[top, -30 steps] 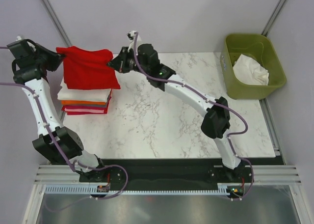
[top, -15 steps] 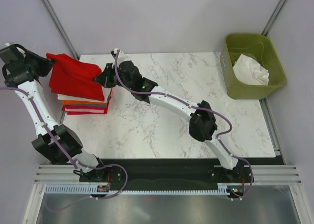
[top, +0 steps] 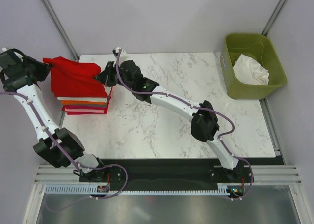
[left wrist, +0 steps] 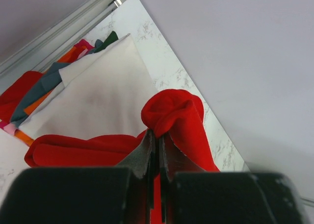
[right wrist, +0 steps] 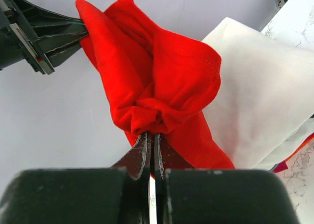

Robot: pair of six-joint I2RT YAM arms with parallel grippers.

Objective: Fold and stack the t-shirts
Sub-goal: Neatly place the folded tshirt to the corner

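A folded red t-shirt hangs between my two grippers, over a stack of folded shirts at the table's left edge. My left gripper is shut on its far left corner; the red cloth bunches at the jaws. My right gripper is shut on its right corner, with the red cloth bunched at the jaws. The stack's top layer is a white shirt, which also shows in the right wrist view.
A green bin with a crumpled white shirt stands at the table's far right. The marble table stretches between stack and bin. The left wall and a metal post are close behind the stack.
Both grippers have carried the red shirt left and lower, from above the stack's back edge down over the stack. Both arms have stretched further left.
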